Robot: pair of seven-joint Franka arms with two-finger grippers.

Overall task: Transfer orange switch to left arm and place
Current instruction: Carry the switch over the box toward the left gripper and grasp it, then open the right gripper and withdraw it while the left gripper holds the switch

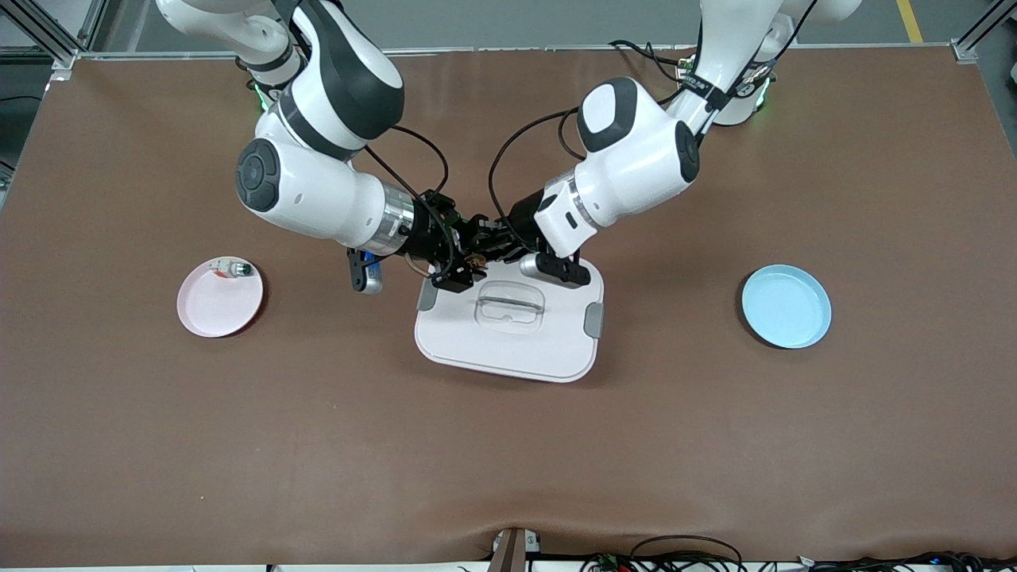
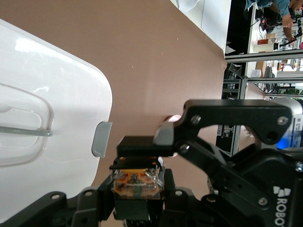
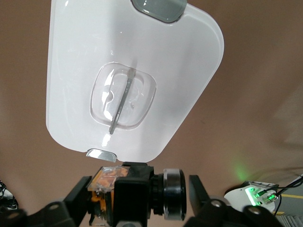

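The orange switch (image 1: 477,259) hangs between both grippers, above the edge of the box (image 1: 508,338) that lies toward the robots' bases. My left gripper (image 1: 494,243) is shut on it. In the left wrist view the orange-and-clear end of the switch (image 2: 136,182) sits clamped in the left gripper (image 2: 137,191). In the right wrist view my right gripper (image 3: 139,194) is open. Its fingers (image 3: 199,189) straddle the switch (image 3: 106,182), and a gap shows beside the switch's silver cap. The white box (image 3: 142,52) lies below, lid shut.
A pink plate (image 1: 214,310) toward the right arm's end holds a small white component with a green cap (image 1: 232,269). A blue plate (image 1: 786,306) lies toward the left arm's end. The box's grey latch (image 2: 101,138) shows close to the grippers.
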